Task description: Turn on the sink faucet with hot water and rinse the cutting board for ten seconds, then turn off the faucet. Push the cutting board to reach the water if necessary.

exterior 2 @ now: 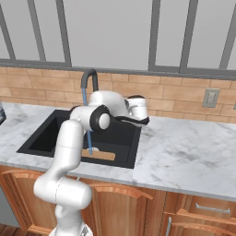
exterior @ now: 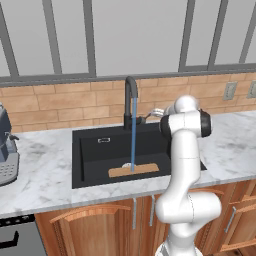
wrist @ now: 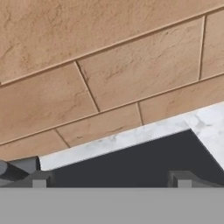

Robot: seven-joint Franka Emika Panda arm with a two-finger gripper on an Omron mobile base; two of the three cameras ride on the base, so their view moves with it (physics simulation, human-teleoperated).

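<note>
Running from the tall black matte gooseneck faucet, a thin straight blue stream of water falls onto the flat light tan wooden cutting board, which lies on the floor of the large rectangular matte black sink near its front wall. The white arm's two-finger gripper hangs over the sink's back right corner, beside the faucet's base and facing the tan brick backsplash; its fingers stand spread apart and apparently empty, though the base views blur them. Grey-veined white marble counter surrounds the sink.
</note>
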